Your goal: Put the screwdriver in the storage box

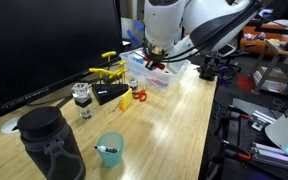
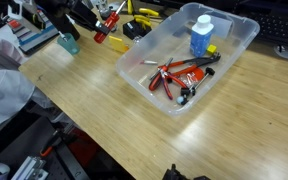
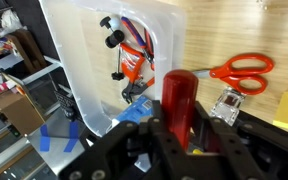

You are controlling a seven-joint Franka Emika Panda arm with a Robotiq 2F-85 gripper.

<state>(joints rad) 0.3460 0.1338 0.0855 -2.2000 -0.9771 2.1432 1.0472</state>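
Note:
My gripper [image 3: 179, 128] is shut on the red handle of the screwdriver [image 3: 179, 95], which is held slanted between the jaws. The shaft is hidden. In an exterior view the gripper [image 1: 154, 60] hangs over the near end of the storage box [image 1: 170, 80], with a bit of red [image 1: 156, 66] showing at the jaws. The wrist view shows the clear, whitish storage box [image 3: 84, 75] ahead and to the left. The box [image 2: 234, 45] is open-topped and holds a blue bottle [image 2: 200, 36] and red and black tools [image 2: 179, 75].
Orange-handled scissors [image 3: 242, 69] [image 1: 139, 96] lie on the wooden table beside the box. Yellow-handled tools [image 1: 108, 70], a black block [image 1: 111, 94], a glass jar [image 1: 81, 98], a black bottle [image 1: 50, 142] and a teal cup [image 1: 110, 151] stand further along. A monitor is behind.

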